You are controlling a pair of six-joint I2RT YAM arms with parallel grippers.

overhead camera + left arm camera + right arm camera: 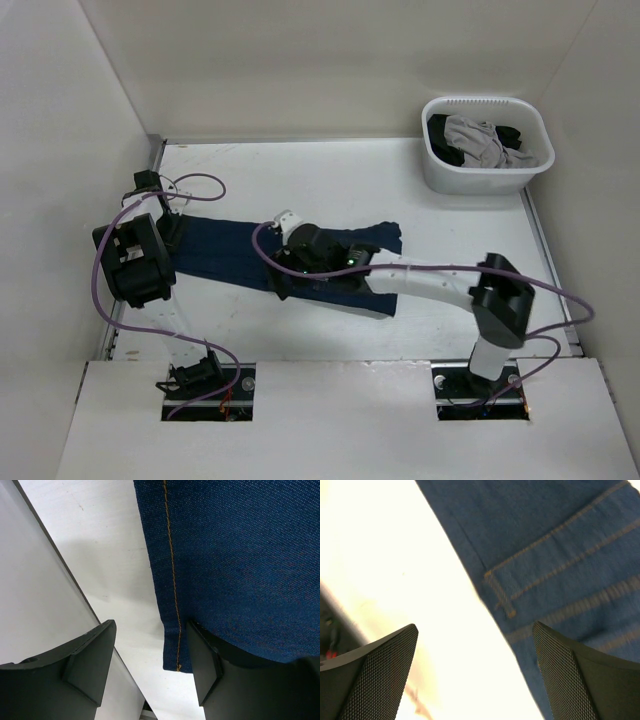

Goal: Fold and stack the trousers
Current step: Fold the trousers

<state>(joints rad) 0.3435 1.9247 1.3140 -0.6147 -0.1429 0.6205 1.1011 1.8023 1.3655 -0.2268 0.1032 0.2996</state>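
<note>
The trousers point(225, 255) are dark navy jeans with orange stitching, lying flat across the middle of the table, legs toward the left. My left gripper point(172, 235) is open at their left end. In the left wrist view its jaws point(150, 672) straddle the hem corner point(175, 650), and the right finger point(207, 665) rests at the denim edge. My right gripper point(285, 275) is open low over the middle of the trousers by their near edge. In the right wrist view it point(475, 680) hovers over bare table beside a stitched pocket point(555, 560), holding nothing.
A white laundry basket point(440, 175) stands at the back right, holding a light grey garment point(478, 140) and a black garment point(512, 135). White walls close in the table on the left, the back and the right. Purple cables loop round both arms.
</note>
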